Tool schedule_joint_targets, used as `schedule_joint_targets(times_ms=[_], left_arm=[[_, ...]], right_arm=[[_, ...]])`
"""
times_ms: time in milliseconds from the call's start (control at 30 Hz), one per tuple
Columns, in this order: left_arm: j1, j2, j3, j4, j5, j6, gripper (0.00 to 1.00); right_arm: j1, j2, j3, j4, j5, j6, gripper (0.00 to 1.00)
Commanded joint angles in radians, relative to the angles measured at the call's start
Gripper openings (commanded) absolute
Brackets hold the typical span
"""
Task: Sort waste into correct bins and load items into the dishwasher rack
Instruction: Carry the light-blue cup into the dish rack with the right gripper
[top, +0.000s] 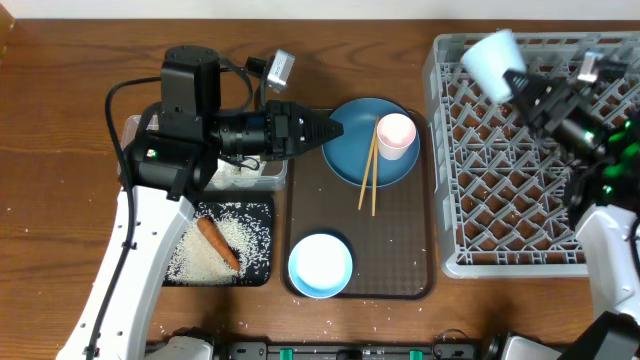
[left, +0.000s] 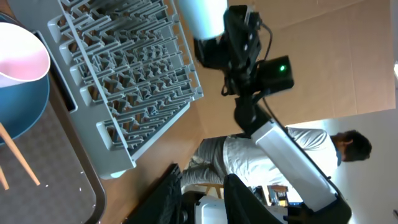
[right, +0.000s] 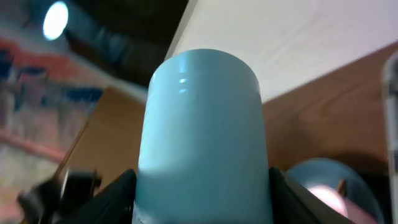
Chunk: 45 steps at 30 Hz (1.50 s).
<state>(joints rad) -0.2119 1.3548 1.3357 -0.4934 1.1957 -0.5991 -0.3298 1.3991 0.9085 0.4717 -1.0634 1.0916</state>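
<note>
overhead shows your right gripper (top: 521, 86) clamped on the light blue cup (top: 492, 58) above the far corner of the dishwasher rack (top: 500, 205); it looks light, stiff, slick, so grip across its side wall.

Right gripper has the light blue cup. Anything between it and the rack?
Nothing visible. The cup, held by the right gripper, hangs over the rack's far-left corner, and its visible pegs are bare.
</note>
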Motion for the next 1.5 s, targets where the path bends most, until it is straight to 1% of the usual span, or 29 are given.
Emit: schedule_joint_targets(times_ms=[0, 100, 200, 267, 333, 500, 633, 767, 900, 1000, 1333, 1467], left_arm=[[0.004, 0.004, 0.014, 0.0, -0.012, 0.027, 0.26], [0.004, 0.004, 0.014, 0.0, -0.02, 0.039, 0.26], [0.004, 0.004, 0.014, -0.002, -0.058, 0.068, 0.26], [0.004, 0.004, 0.013, -0.023, -0.122, 0.077, 0.26], [0.004, 0.004, 0.013, -0.047, -0.19, 0.112, 0.26], [0.004, 0.004, 0.012, -0.148, -0.426, 0.121, 0.26], [0.004, 0.004, 0.012, -0.216, -0.55, 0.121, 0.27], [0.004, 0.004, 0.012, -0.274, -0.64, 0.121, 0.27], [0.004, 0.004, 0.011, -0.328, -0.695, 0.127, 0.27], [0.003, 0.004, 0.01, -0.342, -0.695, 0.159, 0.27], [0.003, 0.004, 0.01, -0.352, -0.696, 0.162, 0.27], [0.003, 0.004, 0.01, -0.355, -0.695, 0.175, 0.27]], right_arm=[[-0.003, 0.002, 0.104, -0.111, 0.142, -0.126, 0.55], [0.004, 0.002, 0.193, -0.319, 0.205, -0.282, 0.55], [0.016, 0.002, 0.278, -0.537, 0.256, -0.444, 0.54], [0.023, 0.002, 0.332, -0.697, 0.284, -0.542, 0.53], [0.032, 0.002, 0.378, -0.852, 0.325, -0.634, 0.52], [0.076, 0.002, 0.498, -1.241, 0.489, -0.856, 0.5], [0.146, 0.002, 0.57, -1.508, 0.681, -0.962, 0.5], [0.208, 0.006, 0.566, -1.65, 0.795, -0.997, 0.5], [0.236, 0.015, 0.559, -1.733, 0.904, -1.009, 0.47], [0.24, 0.015, 0.533, -1.739, 0.907, -1.027, 0.47], [0.239, 0.032, 0.343, -1.564, 0.874, -1.056, 0.49], [0.239, 0.044, 0.296, -1.528, 0.872, -1.056, 0.5]])
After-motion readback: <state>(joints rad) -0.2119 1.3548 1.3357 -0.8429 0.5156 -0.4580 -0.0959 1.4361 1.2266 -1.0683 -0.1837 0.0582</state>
